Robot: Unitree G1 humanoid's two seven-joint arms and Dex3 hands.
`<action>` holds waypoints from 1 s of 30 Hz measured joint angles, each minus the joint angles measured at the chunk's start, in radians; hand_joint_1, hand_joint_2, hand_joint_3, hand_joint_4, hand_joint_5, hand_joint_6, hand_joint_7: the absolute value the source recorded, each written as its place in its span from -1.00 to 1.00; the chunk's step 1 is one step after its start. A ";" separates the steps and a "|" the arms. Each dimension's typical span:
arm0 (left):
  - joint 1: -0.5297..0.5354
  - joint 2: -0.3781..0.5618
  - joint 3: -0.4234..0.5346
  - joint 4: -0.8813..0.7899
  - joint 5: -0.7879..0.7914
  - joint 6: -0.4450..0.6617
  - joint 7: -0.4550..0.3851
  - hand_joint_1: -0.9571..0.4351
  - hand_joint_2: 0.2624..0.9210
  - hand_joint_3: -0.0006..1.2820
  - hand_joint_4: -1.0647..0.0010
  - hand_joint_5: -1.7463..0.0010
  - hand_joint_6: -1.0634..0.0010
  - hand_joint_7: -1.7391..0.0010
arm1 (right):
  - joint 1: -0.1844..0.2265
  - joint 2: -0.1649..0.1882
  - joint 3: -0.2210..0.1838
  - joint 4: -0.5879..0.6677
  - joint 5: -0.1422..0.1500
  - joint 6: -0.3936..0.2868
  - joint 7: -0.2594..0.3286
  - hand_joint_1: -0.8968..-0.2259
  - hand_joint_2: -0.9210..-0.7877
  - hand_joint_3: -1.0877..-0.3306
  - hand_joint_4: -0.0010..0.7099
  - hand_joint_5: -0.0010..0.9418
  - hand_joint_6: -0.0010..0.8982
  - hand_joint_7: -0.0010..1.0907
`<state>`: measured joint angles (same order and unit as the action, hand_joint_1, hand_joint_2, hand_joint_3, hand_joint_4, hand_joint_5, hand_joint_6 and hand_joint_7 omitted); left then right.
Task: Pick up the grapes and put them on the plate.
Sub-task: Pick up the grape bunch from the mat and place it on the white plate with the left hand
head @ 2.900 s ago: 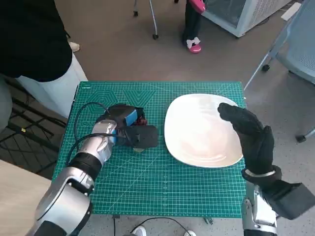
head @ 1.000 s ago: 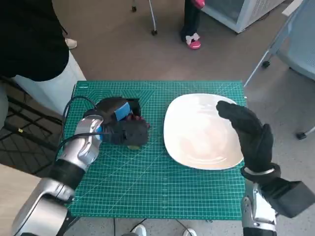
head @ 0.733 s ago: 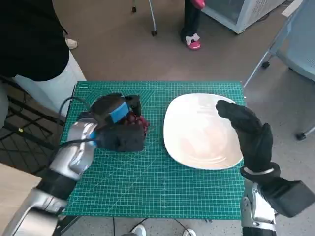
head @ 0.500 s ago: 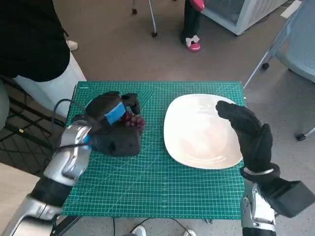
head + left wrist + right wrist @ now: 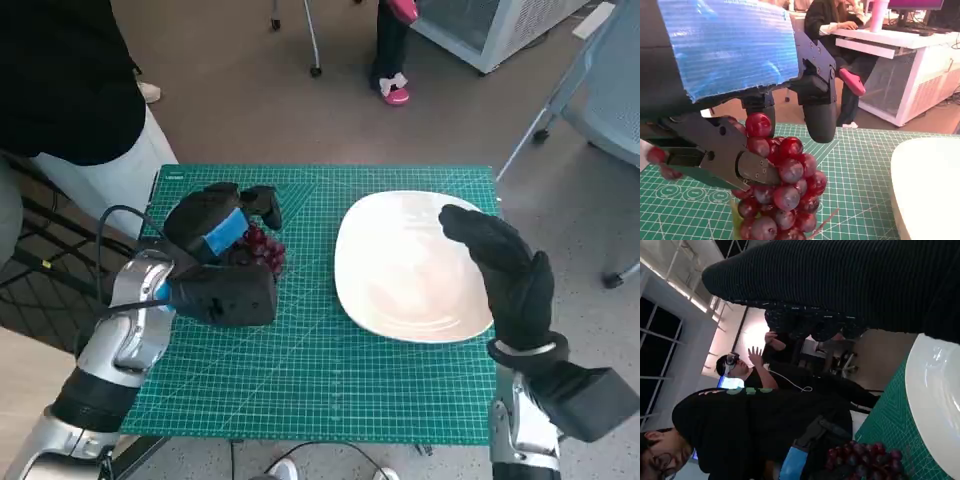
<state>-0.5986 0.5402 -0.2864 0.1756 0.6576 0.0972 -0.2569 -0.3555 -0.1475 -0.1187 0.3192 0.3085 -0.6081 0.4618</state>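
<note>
Grapes: a bunch of dark red grapes held in the left hand, hanging over the green mat to the left of the plate, apart from it.
Left hand: the left hand grips the bunch; in the left wrist view its black fingers close around the top of the bunch from both sides.
Plate: a wide white plate lies on the right half of the mat; nothing shows in it.
Right hand: the right hand is raised above the plate's right edge, holding nothing, its fingers stretched out together.
Mat: a green cutting mat with a printed grid covers the tabletop.
People: a person in a dark top shows near the table in the right wrist view.
</note>
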 measured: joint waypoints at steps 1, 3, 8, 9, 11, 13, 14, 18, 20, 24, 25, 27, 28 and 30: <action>0.000 0.000 0.000 0.000 0.000 -0.003 0.000 0.38 1.00 -0.70 -0.02 -0.47 0.09 -0.54 | 0.000 0.000 0.000 0.000 0.000 0.000 0.000 -0.20 -1.00 -0.46 0.01 -1.00 -0.99 -0.17; 0.000 0.000 0.000 0.000 0.000 -0.009 0.000 0.38 1.00 -0.70 -0.01 -0.46 0.08 -0.54 | 0.000 0.000 0.000 0.000 0.000 0.000 0.000 -0.20 -1.00 -0.45 0.02 -1.00 -0.99 -0.17; 0.000 0.000 0.000 0.000 0.000 -0.016 0.000 0.38 1.00 -0.70 -0.02 -0.47 0.08 -0.53 | 0.000 0.000 0.000 0.000 0.000 0.000 0.000 -0.20 -1.00 -0.45 0.01 -1.00 -0.99 -0.16; 0.000 0.000 0.000 0.000 0.000 -0.017 0.000 0.38 1.00 -0.70 -0.02 -0.47 0.08 -0.53 | 0.000 0.000 0.000 0.000 0.000 0.000 0.000 -0.20 -1.00 -0.45 0.01 -1.00 -0.99 -0.16; 0.000 0.000 0.000 0.000 0.000 -0.017 0.000 0.38 1.00 -0.70 -0.03 -0.48 0.08 -0.52 | 0.000 0.000 0.000 0.000 0.000 0.001 0.000 -0.20 -1.00 -0.45 0.01 -1.00 -0.99 -0.16; 0.000 0.000 0.000 0.000 0.000 -0.017 0.000 0.38 1.00 -0.70 -0.03 -0.48 0.09 -0.51 | 0.000 0.000 0.000 0.000 0.000 0.001 0.000 -0.21 -1.00 -0.45 0.01 -1.00 -0.99 -0.16; 0.000 0.000 0.000 0.000 0.000 -0.017 0.000 0.38 1.00 -0.70 -0.04 -0.48 0.09 -0.51 | 0.000 0.000 0.000 0.000 0.000 0.001 0.000 -0.21 -1.00 -0.45 0.01 -1.00 -0.99 -0.16; 0.000 0.000 0.000 0.000 0.000 -0.017 0.000 0.38 1.00 -0.70 -0.04 -0.49 0.08 -0.50 | 0.000 0.000 -0.001 0.000 0.000 0.001 0.000 -0.21 -1.00 -0.45 0.01 -1.00 -0.99 -0.16; 0.000 0.000 0.000 0.000 -0.001 -0.017 -0.001 0.38 1.00 -0.70 -0.03 -0.48 0.08 -0.51 | 0.000 0.000 -0.001 0.000 0.000 0.000 0.000 -0.21 -1.00 -0.45 0.01 -1.00 -0.99 -0.16; 0.000 0.000 0.000 0.001 -0.001 -0.017 -0.002 0.38 1.00 -0.70 -0.02 -0.48 0.07 -0.51 | 0.000 0.000 -0.001 0.000 0.000 0.000 0.000 -0.21 -1.00 -0.45 0.01 -1.00 -0.99 -0.17; 0.000 0.000 0.000 0.001 -0.001 -0.017 -0.003 0.38 1.00 -0.70 -0.02 -0.48 0.07 -0.51 | 0.000 0.000 -0.002 0.000 0.000 0.000 0.000 -0.21 -1.00 -0.45 0.01 -1.00 -0.99 -0.17; 0.000 0.000 0.000 0.001 -0.001 -0.016 -0.005 0.38 1.00 -0.70 -0.01 -0.49 0.06 -0.50 | 0.000 0.000 -0.002 0.000 0.000 0.000 0.000 -0.21 -1.00 -0.45 0.01 -1.00 -0.98 -0.17; 0.000 0.000 0.000 0.002 -0.001 -0.016 -0.007 0.38 1.00 -0.70 -0.01 -0.51 0.06 -0.48 | 0.000 0.000 -0.002 0.000 0.000 0.000 0.000 -0.21 -1.00 -0.45 0.01 -1.00 -0.98 -0.17; -0.001 -0.001 0.000 0.003 -0.001 -0.013 -0.011 0.38 1.00 -0.71 -0.02 -0.55 0.04 -0.42 | 0.000 -0.001 -0.002 0.000 0.000 0.000 0.000 -0.21 -1.00 -0.45 0.01 -1.00 -0.98 -0.17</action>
<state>-0.5992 0.5392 -0.2863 0.1785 0.6566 0.0840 -0.2681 -0.3555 -0.1480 -0.1203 0.3191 0.3085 -0.6076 0.4617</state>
